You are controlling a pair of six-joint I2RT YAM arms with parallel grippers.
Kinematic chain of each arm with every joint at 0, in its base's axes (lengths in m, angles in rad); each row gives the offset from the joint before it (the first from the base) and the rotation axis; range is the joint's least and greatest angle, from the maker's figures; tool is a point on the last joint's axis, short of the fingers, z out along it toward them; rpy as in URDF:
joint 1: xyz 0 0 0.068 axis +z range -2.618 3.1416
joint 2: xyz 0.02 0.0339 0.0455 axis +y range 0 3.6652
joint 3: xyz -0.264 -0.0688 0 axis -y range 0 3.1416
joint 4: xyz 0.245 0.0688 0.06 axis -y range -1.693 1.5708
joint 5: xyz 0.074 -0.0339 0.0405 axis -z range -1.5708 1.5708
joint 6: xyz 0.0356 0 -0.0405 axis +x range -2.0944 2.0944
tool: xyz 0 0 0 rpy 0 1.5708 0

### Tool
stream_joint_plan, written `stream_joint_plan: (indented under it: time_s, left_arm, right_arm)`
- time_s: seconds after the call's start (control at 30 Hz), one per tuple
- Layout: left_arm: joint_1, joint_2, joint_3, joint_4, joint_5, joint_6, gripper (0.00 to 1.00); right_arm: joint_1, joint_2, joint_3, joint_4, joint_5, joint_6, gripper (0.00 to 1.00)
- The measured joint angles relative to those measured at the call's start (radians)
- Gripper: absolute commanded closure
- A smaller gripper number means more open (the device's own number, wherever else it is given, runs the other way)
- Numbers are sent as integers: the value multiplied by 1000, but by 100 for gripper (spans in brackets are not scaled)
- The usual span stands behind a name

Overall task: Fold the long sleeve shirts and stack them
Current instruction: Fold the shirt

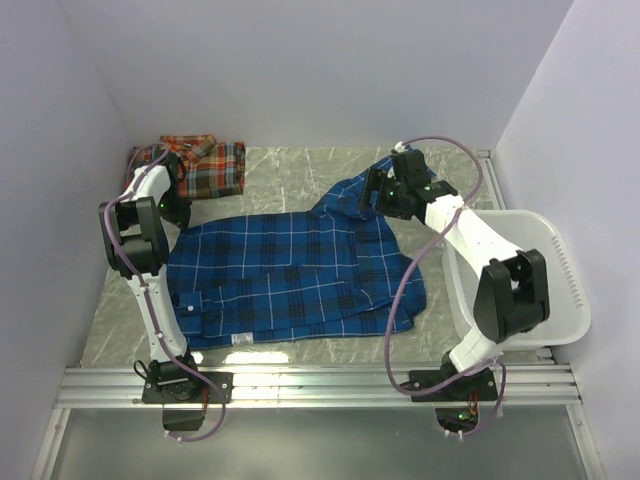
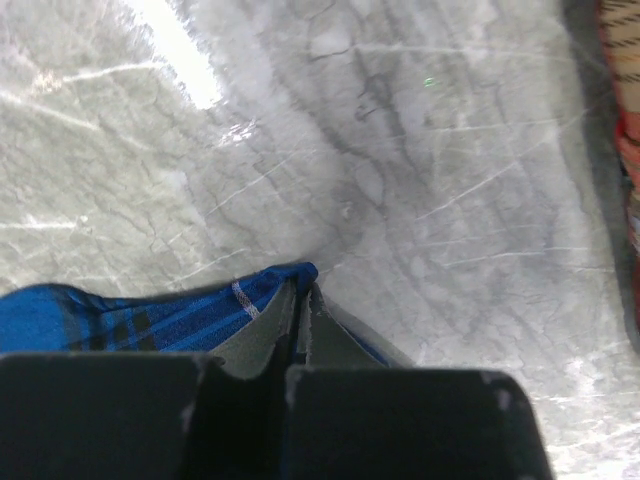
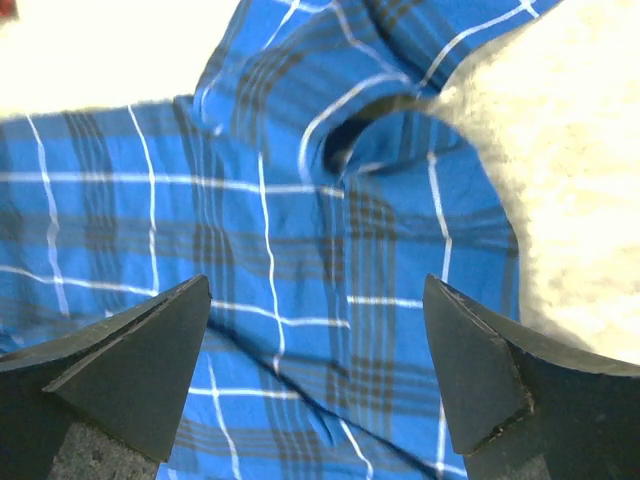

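The blue long sleeve shirt lies spread on the marble table, collar toward the right. The red-orange shirt sits folded at the back left. My left gripper is at the blue shirt's back left corner. In the left wrist view its tips are shut on an edge of the blue cloth. My right gripper hovers over the sleeve at the back right. In the right wrist view it stands open above the blue plaid, with nothing between its fingers.
A white plastic basket stands at the right edge of the table, beside the right arm. The red-orange shirt shows at the right edge of the left wrist view. White walls close in the back and both sides.
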Motion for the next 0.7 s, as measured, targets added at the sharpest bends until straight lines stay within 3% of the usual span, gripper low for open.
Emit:
stream_joint_plan:
  time_s: [0.23, 0.47, 0.7]
  left_arm:
    - [-10, -26, -40, 60, -31, 48, 100]
    - [-10, -28, -43, 82, -33, 71, 99]
    - [-13, -30, -46, 87, -36, 78, 99]
  right_arm:
    - [-132, 156, 58, 52, -91, 115, 9]
    - [-138, 248, 144, 88, -68, 228, 11]
    - [-138, 336, 174, 122, -94, 234, 18]
